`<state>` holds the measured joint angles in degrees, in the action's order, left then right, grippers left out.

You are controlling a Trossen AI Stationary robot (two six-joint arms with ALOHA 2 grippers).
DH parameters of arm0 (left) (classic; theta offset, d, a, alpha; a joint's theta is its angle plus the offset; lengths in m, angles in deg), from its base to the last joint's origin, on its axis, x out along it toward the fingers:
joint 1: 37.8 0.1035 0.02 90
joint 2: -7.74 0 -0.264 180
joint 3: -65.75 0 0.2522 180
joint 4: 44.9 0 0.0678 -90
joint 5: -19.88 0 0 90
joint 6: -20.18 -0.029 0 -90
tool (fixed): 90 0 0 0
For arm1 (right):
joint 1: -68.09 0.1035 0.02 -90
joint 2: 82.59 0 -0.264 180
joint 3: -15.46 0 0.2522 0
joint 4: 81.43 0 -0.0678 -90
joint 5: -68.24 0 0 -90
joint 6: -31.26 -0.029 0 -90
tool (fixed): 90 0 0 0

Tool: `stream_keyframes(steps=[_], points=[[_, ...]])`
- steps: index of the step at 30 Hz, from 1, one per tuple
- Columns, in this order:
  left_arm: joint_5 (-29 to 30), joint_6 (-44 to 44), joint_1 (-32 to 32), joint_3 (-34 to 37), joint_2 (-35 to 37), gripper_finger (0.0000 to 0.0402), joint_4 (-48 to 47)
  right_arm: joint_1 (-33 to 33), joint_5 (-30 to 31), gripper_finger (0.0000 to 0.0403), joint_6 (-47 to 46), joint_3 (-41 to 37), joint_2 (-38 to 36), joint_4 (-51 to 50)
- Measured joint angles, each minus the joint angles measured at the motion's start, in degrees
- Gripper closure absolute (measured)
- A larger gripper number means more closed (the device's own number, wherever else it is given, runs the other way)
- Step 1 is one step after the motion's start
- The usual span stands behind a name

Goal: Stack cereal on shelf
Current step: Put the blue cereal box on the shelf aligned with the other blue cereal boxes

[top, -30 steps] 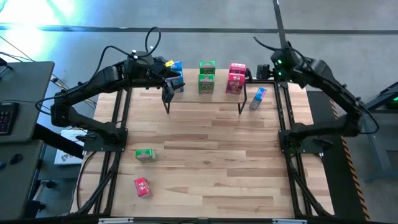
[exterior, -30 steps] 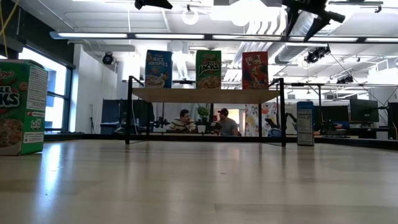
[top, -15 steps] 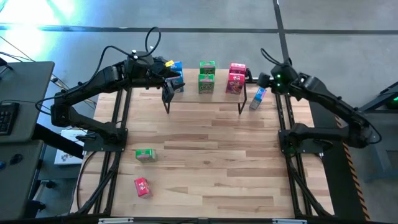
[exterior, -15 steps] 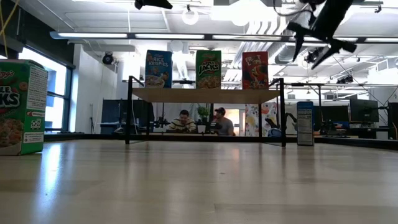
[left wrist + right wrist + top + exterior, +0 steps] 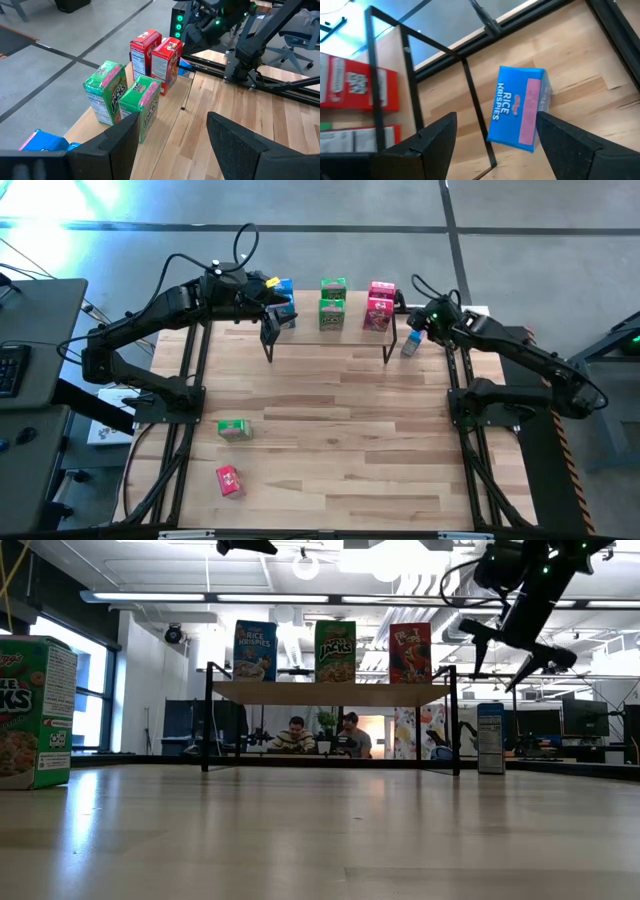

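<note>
Blue cereal box (image 5: 520,108) stands upright beside shelf (image 5: 470,95).

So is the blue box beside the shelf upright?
Upright: the blue box stands tall on the table, right of the shelf.

From my station I take the light wooden plank tabletop (image 5: 330,410) as my landmark. Off its left edge stands a dark grey side desk (image 5: 35,350) carrying a black keyboard (image 5: 8,370), with white papers (image 5: 105,430) lying on the floor between that desk and the tabletop. Beyond the tabletop's far edge I see grey concrete floor (image 5: 400,240). Looking level across the tabletop, two seated people (image 5: 320,735) show in the room behind, with dark computer monitors (image 5: 585,718) to their right and long ceiling strip lights (image 5: 200,597) overhead.
</note>
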<state>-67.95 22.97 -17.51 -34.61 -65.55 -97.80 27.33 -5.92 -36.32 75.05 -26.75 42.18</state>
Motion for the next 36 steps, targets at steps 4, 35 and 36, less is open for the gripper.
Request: stream_keyframes(steps=[4, 35, 36], points=[[0.00, 0.00, -0.01, 0.00, 0.00, 0.0181, 0.00, -0.96, -0.05, 0.0139, 0.06, -1.92, 0.00, 1.70], [0.00, 0.01, 0.00, 0.01, 0.00, 0.0181, 0.00, -3.99, -2.43, 0.0139, 0.54, -3.72, 9.81, 5.19], [0.00, 0.01, -0.02, 0.00, 0.00, 0.0181, -0.02, -4.00, -2.41, 0.0139, 0.53, -3.72, 9.81, 4.99]])
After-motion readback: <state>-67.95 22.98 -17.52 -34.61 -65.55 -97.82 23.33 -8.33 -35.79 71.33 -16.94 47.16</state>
